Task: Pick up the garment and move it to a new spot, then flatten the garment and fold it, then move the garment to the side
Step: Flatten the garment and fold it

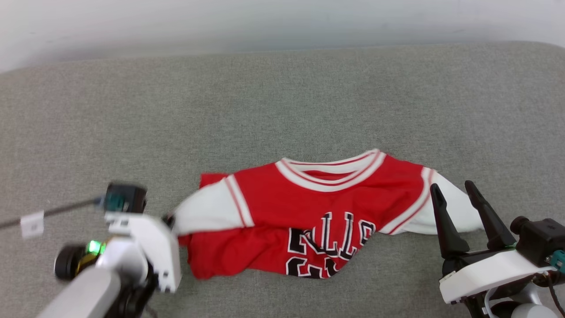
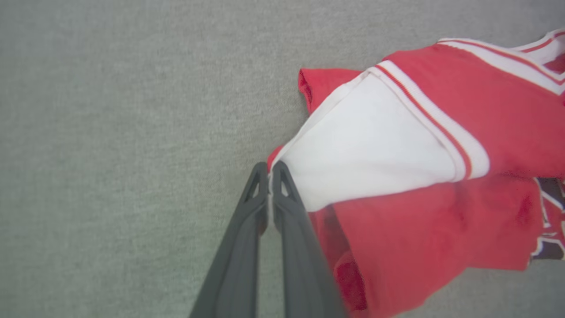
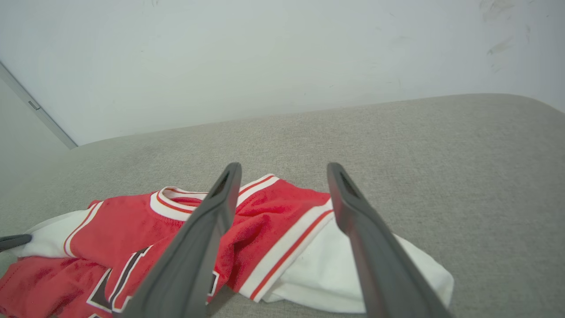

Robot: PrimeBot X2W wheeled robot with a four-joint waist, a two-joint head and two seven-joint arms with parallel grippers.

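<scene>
**Item: red jersey garment, crumpled on grey surface, one sleeve pinched.**

The garment (image 1: 326, 207) lies low of centre on the surface (image 1: 282, 97) in the head view. Its collar (image 1: 331, 170) is toward 12 o'clock, and the hem is bunched under the lettering at 6 o'clock. The left tool (image 2: 268, 170) is at the garment's 9 o'clock, its fingers pressed together on the cuff corner of the white sleeve (image 2: 375, 145). The cloth draws to a point there, so this is probably a pinch for lifting or pulling the shirt out flat. The right tool (image 1: 452, 186) is at 3 o'clock with its fingers spread wide and holding nothing. It is poised over the other sleeve (image 3: 309, 274), likely to take the matching corner.
</scene>
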